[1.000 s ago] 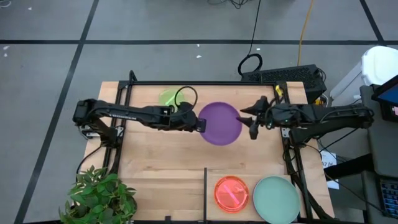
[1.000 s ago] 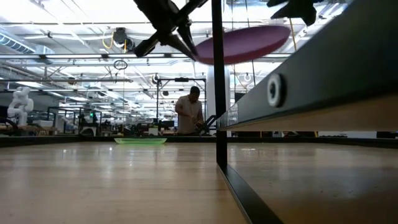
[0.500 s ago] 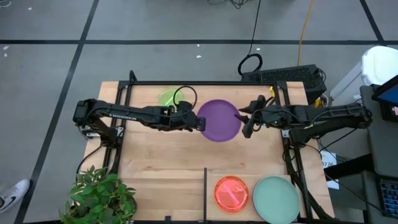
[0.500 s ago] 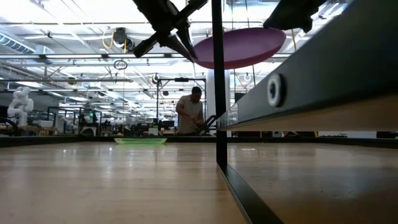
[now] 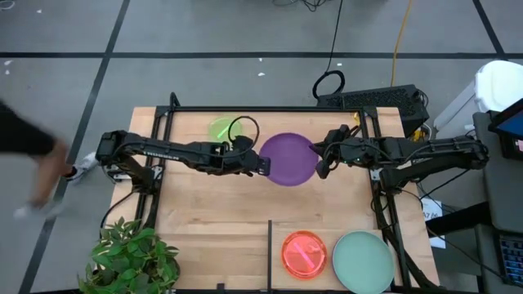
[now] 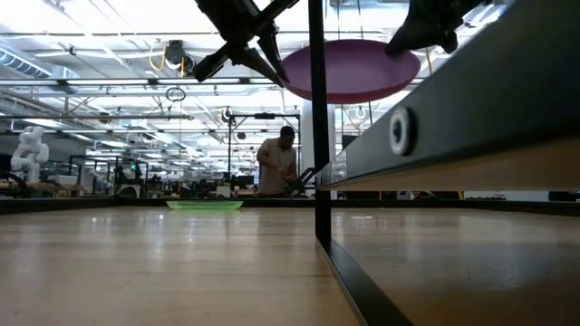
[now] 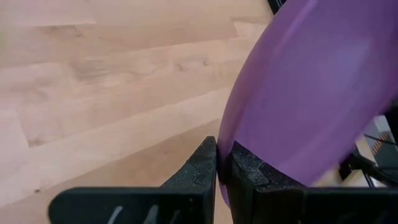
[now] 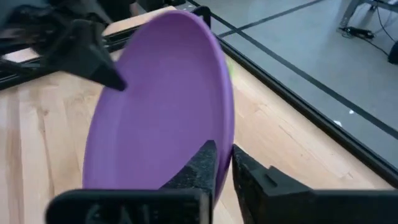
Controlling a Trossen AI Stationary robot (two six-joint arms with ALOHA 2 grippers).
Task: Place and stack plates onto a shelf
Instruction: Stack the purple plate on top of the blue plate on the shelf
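Between the two grippers, the purple plate [image 5: 288,160] hangs in the air above the middle of the table [image 5: 212,212], almost level. The left gripper [image 5: 263,162] is clamped on the plate's rim; in the left wrist view its two fingers [image 7: 198,168] press the edge of the plate from both sides. On the opposite side, the right gripper [image 5: 319,157] has its fingers [image 8: 200,163] around the rim, one on each face of the plate. They stand close to the edge, but I cannot tell whether they already press it.

Behind the left gripper, the green plate [image 5: 222,128] lies flat on the table, partly under a loop of black cable [image 5: 243,127]. Far from both grippers, at the near edge of the table, the red-pink plate [image 5: 304,253] and the pale teal plate [image 5: 363,261] lie side by side on the shelf [image 5: 343,220], beside the black divider bar [image 5: 270,253]. A potted plant [image 5: 131,257] stands at the near left corner. Beyond the table, a blurred person [image 5: 33,159] is on the floor at the left.
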